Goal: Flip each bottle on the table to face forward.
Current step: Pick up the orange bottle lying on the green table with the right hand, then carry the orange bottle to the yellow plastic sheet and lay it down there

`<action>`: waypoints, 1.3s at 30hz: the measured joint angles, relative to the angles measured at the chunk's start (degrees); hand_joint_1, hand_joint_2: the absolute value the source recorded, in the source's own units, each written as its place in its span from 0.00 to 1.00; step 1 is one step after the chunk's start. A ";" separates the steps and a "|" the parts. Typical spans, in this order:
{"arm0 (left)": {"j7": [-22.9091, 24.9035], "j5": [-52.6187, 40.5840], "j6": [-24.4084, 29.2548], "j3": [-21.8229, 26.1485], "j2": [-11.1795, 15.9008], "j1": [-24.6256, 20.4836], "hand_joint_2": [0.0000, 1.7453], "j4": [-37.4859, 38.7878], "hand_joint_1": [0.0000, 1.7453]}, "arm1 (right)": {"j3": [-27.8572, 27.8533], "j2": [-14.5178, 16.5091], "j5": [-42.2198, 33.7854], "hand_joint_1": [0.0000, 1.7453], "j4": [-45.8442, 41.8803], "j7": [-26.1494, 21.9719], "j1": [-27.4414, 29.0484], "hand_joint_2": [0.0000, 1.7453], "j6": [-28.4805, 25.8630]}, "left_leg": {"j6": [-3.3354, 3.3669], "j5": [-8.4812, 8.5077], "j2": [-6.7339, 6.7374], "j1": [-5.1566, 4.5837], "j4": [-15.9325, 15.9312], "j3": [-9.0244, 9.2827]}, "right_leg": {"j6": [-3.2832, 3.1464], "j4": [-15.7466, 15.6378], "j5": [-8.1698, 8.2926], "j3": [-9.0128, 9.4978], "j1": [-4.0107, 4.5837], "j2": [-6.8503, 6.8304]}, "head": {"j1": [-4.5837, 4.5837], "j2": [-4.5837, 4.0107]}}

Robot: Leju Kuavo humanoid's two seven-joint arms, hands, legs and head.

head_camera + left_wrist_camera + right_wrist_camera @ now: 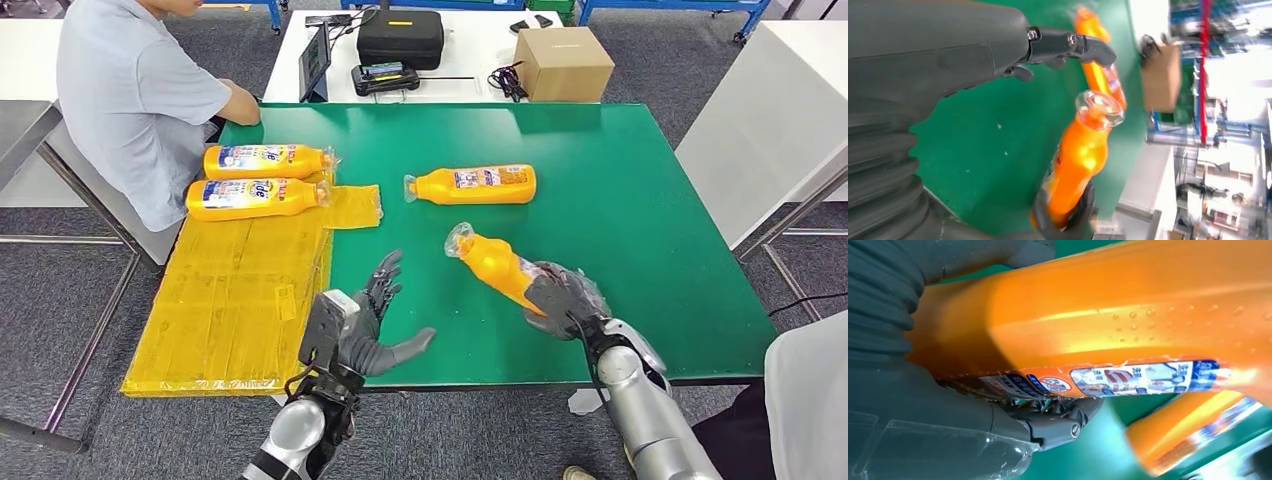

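Four orange bottles on or over the green table (640,230). Item one: held bottle (497,266), gripped at its base by the right robot hand (562,300), tilted with its clear cap raised toward the table's middle. Item two: lone bottle (475,185), lying on its side just beyond the held one (label up). Items three and four: two bottles (258,178) lying side by side on the yellow sheet (230,300) at the table's left. Left robot hand (375,325): holding nothing, fingers spread, near the front edge. Seated person (135,95) at far left corner.
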 joint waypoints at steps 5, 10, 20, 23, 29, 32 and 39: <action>-0.46 7.57 -1.36 1.38 -0.28 -0.69 1.00 4.91 0.00 | 5.34 2.28 -0.58 1.00 -4.00 0.16 0.26 1.00 -0.12 | -0.05 0.23 -0.06 0.00 0.00 -0.52 | 0.02 0.08 0.04 -0.46 -0.01 -0.03 | -0.01 0.00; -1.85 14.28 -2.15 2.24 -0.46 -2.44 1.00 10.33 0.00 | 9.79 3.61 -1.40 1.00 -4.54 -0.39 -1.25 1.00 -1.27 | -0.03 0.28 -0.26 -0.01 0.00 -0.79 | 0.05 0.11 0.04 -0.63 -0.04 -0.22 | 0.02 0.00; -8.05 19.81 1.88 2.38 -0.99 -5.46 1.00 15.78 0.00 | 15.04 4.64 -4.01 1.00 -4.70 -1.10 -3.09 1.00 -2.41 | -0.03 0.28 -0.39 -0.02 0.02 -1.05 | 0.07 0.11 0.04 -0.87 -0.06 -0.35 | 0.00 0.00; -9.07 20.79 3.35 2.44 -1.12 -5.80 1.00 15.71 0.00 | 15.71 4.67 -4.59 1.00 -4.89 -1.10 -2.88 1.00 -2.85 | -0.03 0.28 -0.39 -0.02 0.02 -1.08 | 0.07 0.11 0.04 -0.90 -0.06 -0.35 | 0.00 0.00; -12.38 22.72 6.41 2.44 -1.28 -6.14 1.00 14.07 0.00 | 16.64 5.15 -5.81 1.00 -4.69 -1.10 -2.83 1.00 -2.97 | -0.03 0.28 -0.38 -0.02 0.02 -1.10 | 0.07 0.11 0.04 -0.93 -0.06 -0.35 | 0.01 0.00; -12.47 23.95 7.84 1.99 -1.46 -6.87 1.00 13.68 0.00 | 17.41 5.75 -6.15 1.00 -4.15 -1.10 -2.84 1.00 -3.04 | -0.03 0.28 -0.38 -0.02 0.02 -1.11 | 0.07 0.11 0.04 -0.94 -0.06 -0.35 | 0.01 0.00; -11.91 30.27 7.56 -0.42 -1.98 -9.24 1.00 16.60 0.00 | 19.02 6.89 -7.43 1.00 -2.77 -1.09 -3.25 1.00 -3.85 | -0.03 0.28 -0.38 -0.02 0.02 -1.16 | 0.07 0.11 0.04 -0.97 -0.06 -0.35 | 0.01 0.00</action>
